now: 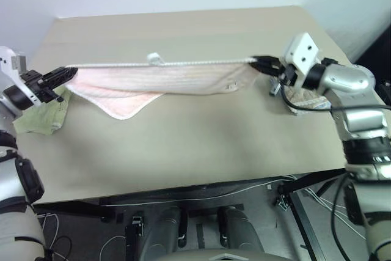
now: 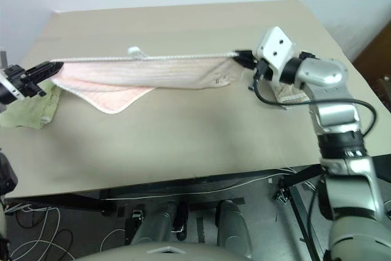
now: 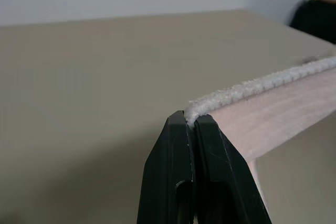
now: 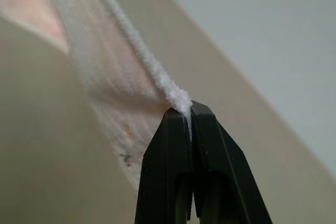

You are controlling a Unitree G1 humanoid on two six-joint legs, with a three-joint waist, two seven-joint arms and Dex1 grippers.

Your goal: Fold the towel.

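Two end effectors hold the towel (image 1: 165, 77) stretched above the table (image 1: 183, 139): the left end effector (image 1: 66, 74) is pinched tight on one corner of the white hemmed edge, and the right end effector (image 1: 259, 62) is clamped on the opposite corner. The hem runs nearly straight between them, with its small white loop (image 1: 154, 58) standing up near the middle. Below the hem the pink cloth hangs in a doubled layer, its lower lobe (image 1: 122, 107) sagging toward the table on the left end effector's side of the towel.

To do this step well, I judge that both corners should come down together and level, keeping the hem taut so the hanging layers settle flat rather than bunching. The sagging lobe will likely touch first; a slight drag along the table should smooth it out.

A light green towel (image 1: 40, 119) lies just beside the pink towel's left end, and a beige cloth (image 1: 302, 97) sits beyond its right end; the fold should land between them. No containers are present.
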